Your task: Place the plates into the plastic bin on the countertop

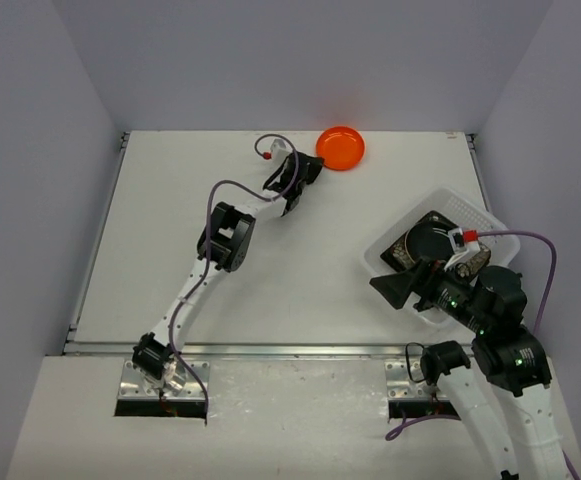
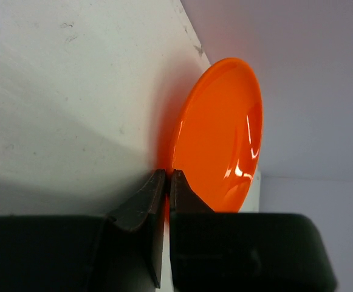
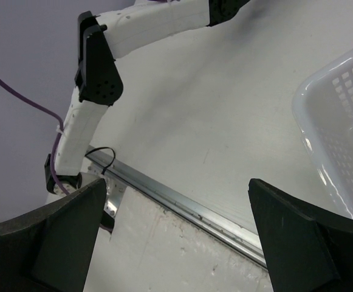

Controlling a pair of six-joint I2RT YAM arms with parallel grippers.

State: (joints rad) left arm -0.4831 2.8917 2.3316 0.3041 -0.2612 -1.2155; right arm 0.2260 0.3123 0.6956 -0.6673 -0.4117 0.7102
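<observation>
A robot lab test cell, not a real kitchen.
I'm working over a bare white tabletop boxed in by plain lilac walls, with a metal rail along its near edge. My left arm and right arm are mounted there, purple cables trailing.

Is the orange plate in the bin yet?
No, the orange plate lies on the countertop near its far edge, well apart from the plastic bin.
</observation>
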